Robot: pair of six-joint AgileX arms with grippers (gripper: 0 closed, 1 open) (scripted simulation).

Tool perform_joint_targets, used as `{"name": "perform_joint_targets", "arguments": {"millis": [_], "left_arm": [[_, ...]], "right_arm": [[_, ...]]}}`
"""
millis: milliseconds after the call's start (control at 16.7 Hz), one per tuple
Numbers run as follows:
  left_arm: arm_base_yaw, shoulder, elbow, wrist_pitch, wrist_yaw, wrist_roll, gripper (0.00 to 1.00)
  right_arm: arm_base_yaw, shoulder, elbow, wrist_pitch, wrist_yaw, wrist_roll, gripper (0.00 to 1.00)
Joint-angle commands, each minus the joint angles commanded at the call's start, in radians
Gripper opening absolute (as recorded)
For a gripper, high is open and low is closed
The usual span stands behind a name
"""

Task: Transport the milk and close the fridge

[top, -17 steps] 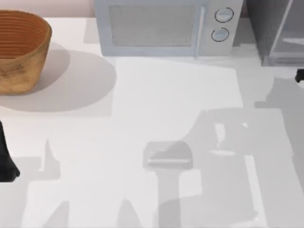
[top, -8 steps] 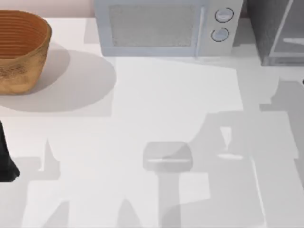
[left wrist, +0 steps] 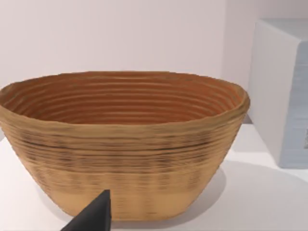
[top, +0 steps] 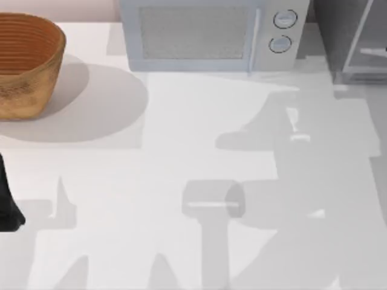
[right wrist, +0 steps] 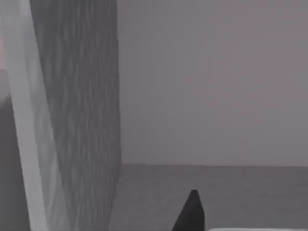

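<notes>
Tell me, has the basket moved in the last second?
No. The basket keeps the same gap from the microwave, at the table's far left.

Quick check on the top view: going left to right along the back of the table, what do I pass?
Wicker basket → pale microwave with its two round knobs → grey fridge at the right edge.

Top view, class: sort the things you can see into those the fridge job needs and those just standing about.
Job:
fridge, back right corner of the table
right end effector, facing into the fridge

Standing about:
basket
microwave
left end effector, parked by the basket
</notes>
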Motion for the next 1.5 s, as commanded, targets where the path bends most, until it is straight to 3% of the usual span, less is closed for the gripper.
{"name": "perform_joint_targets", "arguments": {"millis": [480, 1140, 1500], "left_arm": [[0.000, 0.000, 0.000, 0.000, 0.000, 0.000, 1.00], [0.000, 0.000, 0.000, 0.000, 0.000, 0.000, 1.00], [0.000, 0.000, 0.000, 0.000, 0.000, 0.000, 1.00]], "right_arm": [[-0.112, 0.391, 0.422, -0.112, -0.110, -0.005, 0.00], [-0.121, 0.420, 0.452, -0.124, -0.119, -0.005, 0.00], [-0.121, 0.420, 0.452, -0.124, -0.119, -0.005, 0.45]]}}
